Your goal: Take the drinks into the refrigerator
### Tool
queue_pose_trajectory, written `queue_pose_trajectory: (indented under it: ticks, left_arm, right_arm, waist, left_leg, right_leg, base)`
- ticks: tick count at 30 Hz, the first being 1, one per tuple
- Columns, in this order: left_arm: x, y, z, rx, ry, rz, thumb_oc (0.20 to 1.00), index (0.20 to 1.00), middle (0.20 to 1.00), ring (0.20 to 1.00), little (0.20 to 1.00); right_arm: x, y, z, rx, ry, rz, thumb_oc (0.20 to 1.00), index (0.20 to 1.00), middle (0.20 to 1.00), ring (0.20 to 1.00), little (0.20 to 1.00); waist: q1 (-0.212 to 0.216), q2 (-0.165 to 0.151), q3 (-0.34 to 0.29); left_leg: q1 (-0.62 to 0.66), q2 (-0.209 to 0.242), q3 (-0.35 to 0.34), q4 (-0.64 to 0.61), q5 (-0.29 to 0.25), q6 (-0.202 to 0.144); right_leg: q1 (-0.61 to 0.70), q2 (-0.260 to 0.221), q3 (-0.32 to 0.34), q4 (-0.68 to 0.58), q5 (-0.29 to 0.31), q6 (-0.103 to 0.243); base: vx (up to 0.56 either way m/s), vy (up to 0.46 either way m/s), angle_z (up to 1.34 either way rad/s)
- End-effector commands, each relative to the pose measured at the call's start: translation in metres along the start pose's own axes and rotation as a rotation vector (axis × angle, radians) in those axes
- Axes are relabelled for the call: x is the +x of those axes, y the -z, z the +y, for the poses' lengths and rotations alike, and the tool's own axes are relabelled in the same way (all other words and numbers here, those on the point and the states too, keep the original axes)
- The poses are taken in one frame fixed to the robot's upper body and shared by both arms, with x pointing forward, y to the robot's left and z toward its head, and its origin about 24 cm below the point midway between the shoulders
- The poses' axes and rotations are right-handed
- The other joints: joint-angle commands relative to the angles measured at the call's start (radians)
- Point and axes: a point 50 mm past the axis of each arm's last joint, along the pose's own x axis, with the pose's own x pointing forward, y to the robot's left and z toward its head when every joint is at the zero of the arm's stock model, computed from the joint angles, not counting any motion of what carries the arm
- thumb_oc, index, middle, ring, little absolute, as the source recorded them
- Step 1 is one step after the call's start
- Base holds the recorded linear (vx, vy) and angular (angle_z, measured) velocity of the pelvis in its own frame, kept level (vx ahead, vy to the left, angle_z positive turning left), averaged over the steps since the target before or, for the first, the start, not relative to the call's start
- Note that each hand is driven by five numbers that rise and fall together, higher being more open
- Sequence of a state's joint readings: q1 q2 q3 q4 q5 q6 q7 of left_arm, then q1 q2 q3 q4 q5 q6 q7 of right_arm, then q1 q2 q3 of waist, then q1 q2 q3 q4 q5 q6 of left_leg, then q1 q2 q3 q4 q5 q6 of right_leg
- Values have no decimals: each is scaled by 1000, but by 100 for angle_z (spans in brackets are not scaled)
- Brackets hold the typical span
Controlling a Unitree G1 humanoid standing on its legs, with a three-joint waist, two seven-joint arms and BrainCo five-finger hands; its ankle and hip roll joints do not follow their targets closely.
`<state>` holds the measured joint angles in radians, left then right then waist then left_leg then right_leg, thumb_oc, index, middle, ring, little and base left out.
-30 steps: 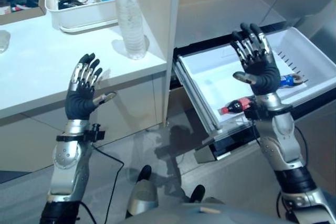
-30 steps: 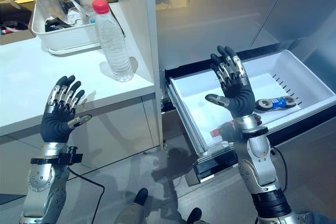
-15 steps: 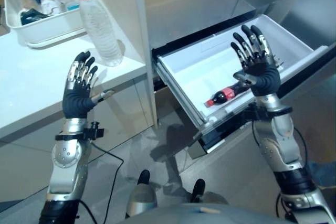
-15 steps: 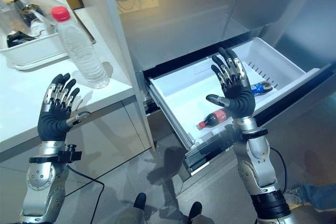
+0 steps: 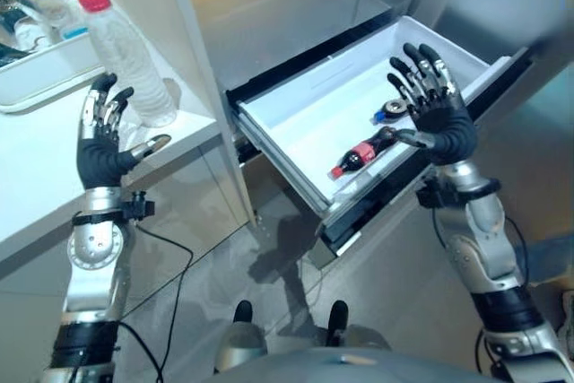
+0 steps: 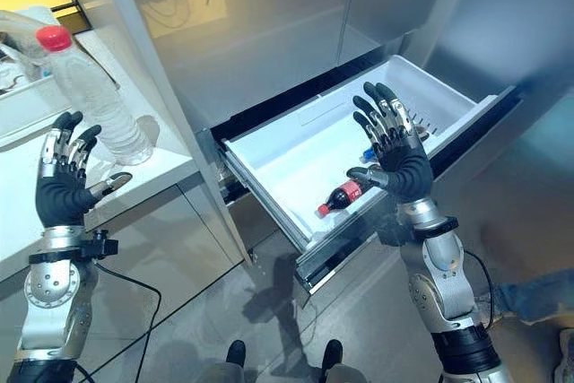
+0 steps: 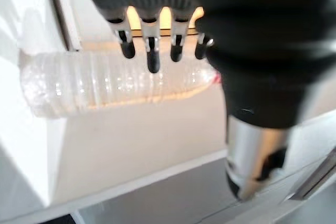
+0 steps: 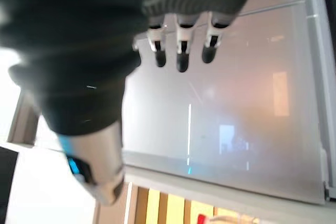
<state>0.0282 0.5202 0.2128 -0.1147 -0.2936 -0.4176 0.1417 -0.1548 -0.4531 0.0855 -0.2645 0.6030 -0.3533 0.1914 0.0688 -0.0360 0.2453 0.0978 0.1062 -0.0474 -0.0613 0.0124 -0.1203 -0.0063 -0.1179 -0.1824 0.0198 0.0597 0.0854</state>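
Observation:
A clear water bottle [image 5: 126, 62] with a red cap stands upright on the white counter [image 5: 36, 177] at the left; it also shows in the left wrist view [image 7: 113, 85]. My left hand [image 5: 100, 157] is raised open in front of it, not touching. A dark cola bottle [image 5: 360, 151] with a red cap lies in the pulled-out white refrigerator drawer [image 5: 300, 118]. Part of a blue and black object lies beyond it. My right hand [image 5: 441, 123] is held up open over the drawer's front right part, with nothing in it.
A white tray [image 5: 40, 87] of small items sits on the counter behind the water bottle. The grey refrigerator front [image 6: 269, 33] rises behind the drawer. A vertical white panel [image 5: 193, 69] separates counter and refrigerator. The drawer juts out over grey floor [image 6: 269, 302].
The whole picture has swung, so the camera has moved; counter and drawer now sit further left. Both hands stay raised and open. The left hand stands a little closer to the water bottle.

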Motion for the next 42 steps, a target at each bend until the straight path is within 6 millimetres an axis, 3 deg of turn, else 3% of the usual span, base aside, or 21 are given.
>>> queue_pose_trajectory:
  ticks: [1,9,26,33,42]
  left_arm:
    - [8,-12,15,71,-49,-102,1000,1000,1000,1000,1000]
    - [-4,1,34,160,-144,-26,1000,1000,1000,1000,1000]
    - [-22,12,32,128,-171,43,1000,1000,1000,1000,1000]
    - [-14,19,29,98,-156,65,1000,1000,1000,1000,1000]
    - [12,28,29,81,-135,86,1000,1000,1000,1000,1000]
  right_arm:
    - [10,-29,3,-22,-69,-135,1000,1000,1000,1000,1000]
    - [6,-31,1,-20,-77,-133,1000,1000,1000,1000,1000]
    - [2,-33,0,-24,-56,-143,1000,1000,1000,1000,1000]
    - [2,-32,1,-12,-64,-138,1000,1000,1000,1000,1000]
    - [5,-29,8,31,-99,-133,1000,1000,1000,1000,1000]
  waist:
    - [8,8,-36]
    - [10,2,-39]
    - [19,-15,-39]
    - [11,-12,-44]
    - [-16,-9,-49]
  left_leg:
    - [31,-51,0,-20,-48,102]
    - [47,-52,14,-23,-57,99]
    - [52,-54,14,-25,-62,98]
    - [58,-55,20,-26,-66,97]
    - [70,-54,35,-26,-72,94]
  right_leg:
    - [1,29,-15,142,-105,-16]
    - [25,39,-7,110,-100,-16]
    - [52,46,-9,78,-88,-17]
    - [58,46,-6,74,-87,-15]
    - [57,48,3,78,-85,-11]
  base:
    - [7,10,-22]
    - [4,1,-13]
    - [0,0,0]
    - [0,0,0]
    - [0,0,0]
